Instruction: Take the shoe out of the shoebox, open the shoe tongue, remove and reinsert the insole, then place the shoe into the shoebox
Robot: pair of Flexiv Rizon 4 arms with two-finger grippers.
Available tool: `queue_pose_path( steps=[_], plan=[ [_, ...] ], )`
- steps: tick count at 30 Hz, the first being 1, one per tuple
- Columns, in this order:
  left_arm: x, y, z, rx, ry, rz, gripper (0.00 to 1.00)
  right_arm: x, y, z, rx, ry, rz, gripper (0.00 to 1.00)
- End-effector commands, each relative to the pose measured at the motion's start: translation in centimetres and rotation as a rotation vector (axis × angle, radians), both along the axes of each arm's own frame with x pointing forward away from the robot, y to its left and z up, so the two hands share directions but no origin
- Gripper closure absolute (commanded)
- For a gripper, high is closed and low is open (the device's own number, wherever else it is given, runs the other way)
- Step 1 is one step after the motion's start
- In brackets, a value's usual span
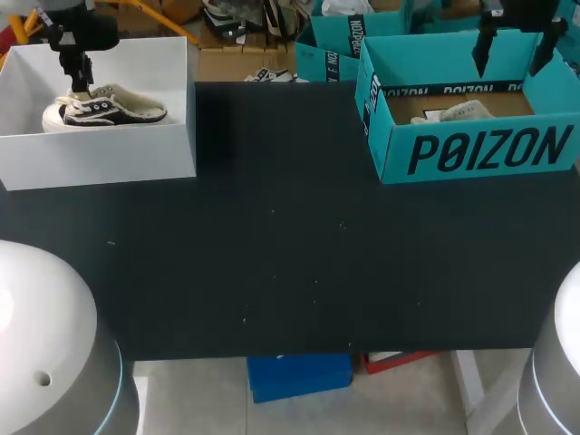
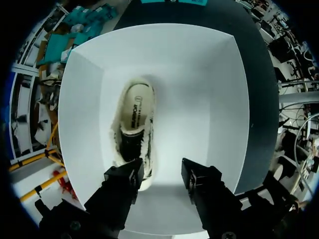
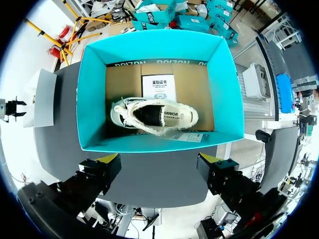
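Left wrist view: the left gripper hangs spread over the white box's shoe. The right gripper, likewise spread, hangs above the teal box's sneaker.

1. Table: matte black top, a few pale specks scattered from centre toward 6 o'clock.
2. Cardboard liner: brown, flat, at the table's 2 o'clock corner.
3. Printed card: white, lying flat on the liner.
4. Paper slip: white, printed, at the liner's edge, partly covered.
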State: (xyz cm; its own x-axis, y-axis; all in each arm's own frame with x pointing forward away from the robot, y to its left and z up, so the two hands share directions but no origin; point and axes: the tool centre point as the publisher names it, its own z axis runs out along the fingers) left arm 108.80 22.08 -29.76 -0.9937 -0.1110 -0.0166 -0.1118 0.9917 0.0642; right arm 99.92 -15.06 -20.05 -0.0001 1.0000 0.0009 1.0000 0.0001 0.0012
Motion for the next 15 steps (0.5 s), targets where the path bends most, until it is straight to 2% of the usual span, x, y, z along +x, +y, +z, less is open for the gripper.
queue_pose_path(
  steps=[1, 5, 15],
  plan=[
    [0.7, -0.1, -1.7, 0.006, 0.005, -0.005, 0.58, 0.1, 0.0, 0.0, 0.0, 0.001, 0.0, 0.0],
    [1.0, 0.1, -2.7, 0.007, 0.006, -0.003, 0.51, 0.1, 0.0, 0.0, 0.0, 0.001, 0.0, 0.0],
    [2.1, 0.1, -4.9, 0.01, 0.01, -0.002, 0.54, 0.1, 0.0, 0.0, 0.0, 0.001, 0.0, 0.0]
  ],
)
